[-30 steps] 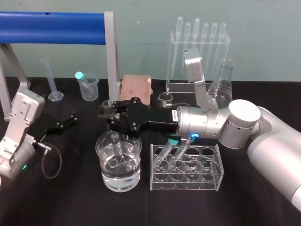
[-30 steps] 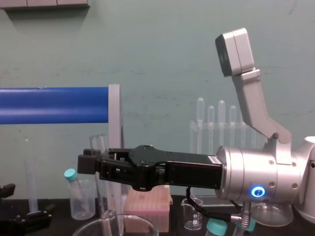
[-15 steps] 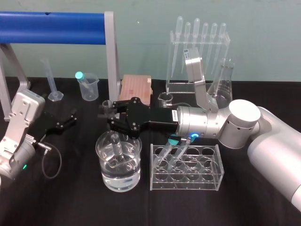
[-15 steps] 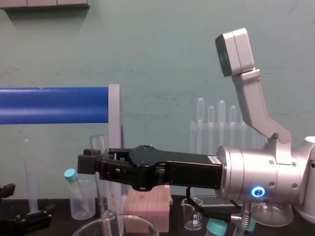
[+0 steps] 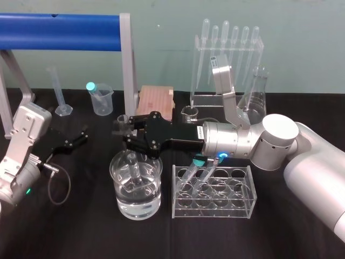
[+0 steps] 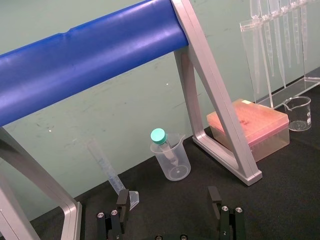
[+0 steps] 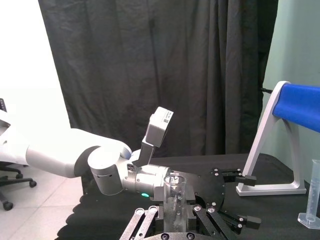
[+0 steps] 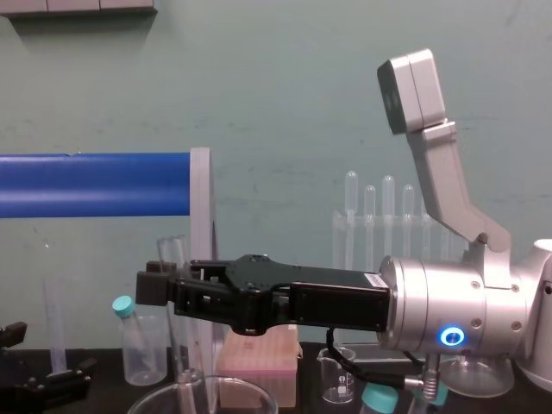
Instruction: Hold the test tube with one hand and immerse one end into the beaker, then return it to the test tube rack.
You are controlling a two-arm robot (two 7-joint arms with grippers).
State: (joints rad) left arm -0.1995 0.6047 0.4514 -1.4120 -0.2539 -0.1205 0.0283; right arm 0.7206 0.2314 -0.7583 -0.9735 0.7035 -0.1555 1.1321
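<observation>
My right gripper (image 5: 123, 131) reaches in from the right and is shut on the test tube (image 5: 132, 165), a slim clear glass tube that it holds upright. The tube's lower end dips into the water of the wide beaker (image 5: 136, 200); its open mouth stands above the fingers. In the chest view the test tube (image 8: 178, 336) passes down behind the right gripper (image 8: 171, 291) into the beaker rim (image 8: 203, 398). The right wrist view shows the test tube (image 7: 175, 199) between the jaws. The clear test tube rack (image 5: 237, 200) stands right of the beaker. My left gripper (image 6: 169, 202) is open and parked at the left.
Two teal-capped tubes (image 5: 199, 162) lean in the rack. Behind stand a pipette stand (image 5: 226, 59), a conical flask (image 5: 257, 97), a small beaker (image 5: 190, 113), a pink box (image 5: 156, 101), a plastic cup (image 5: 101, 100), a graduated cylinder (image 5: 59, 94) and a blue-bar frame (image 5: 59, 24).
</observation>
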